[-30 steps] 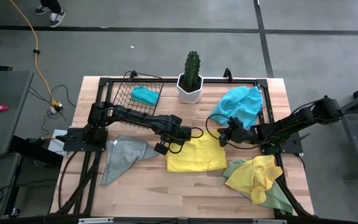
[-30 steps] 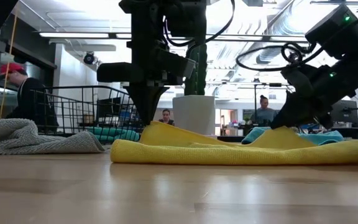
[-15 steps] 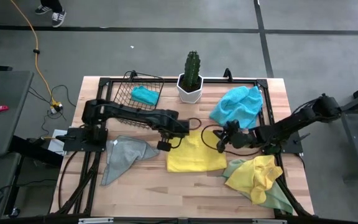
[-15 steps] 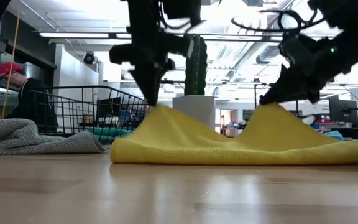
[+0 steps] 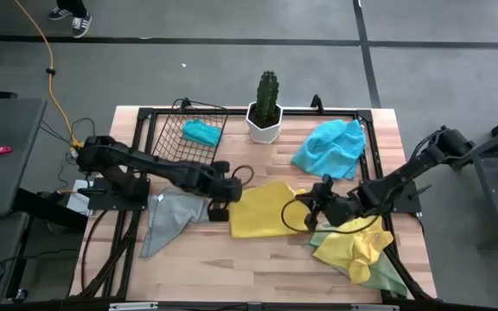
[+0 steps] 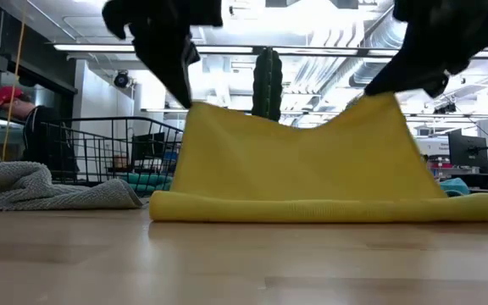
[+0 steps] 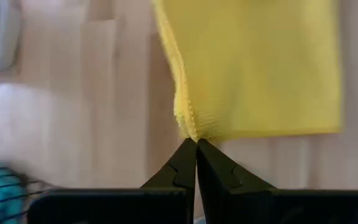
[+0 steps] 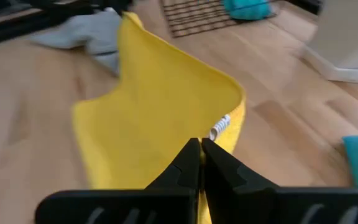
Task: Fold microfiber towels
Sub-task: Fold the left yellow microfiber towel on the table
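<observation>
You've just hauled the far edge of the bright yellow square microfiber towel (image 5: 262, 212) up off the wooden table (image 5: 258, 263). A second ago it lay nearly flat with two small peaks; now the low view shows it standing as a tall sheet, near edge still on the table, sagging a little between the two raised corners. Both arms have also swung toward the table's front, so I'd judge the half-fold is mid-carry: next comes laying the lifted edge over the near one.

Left gripper (image 7: 196, 144): fingers pinched shut on one top corner of the yellow towel. Right gripper (image 8: 200, 144): fingers likewise clamped tight on the other corner, beside the small white label (image 8: 220, 127).

Waiting: grey towel (image 5: 173, 216), turquoise towel (image 5: 328, 147), crumpled yellow and pale green towels (image 5: 359, 246).
</observation>
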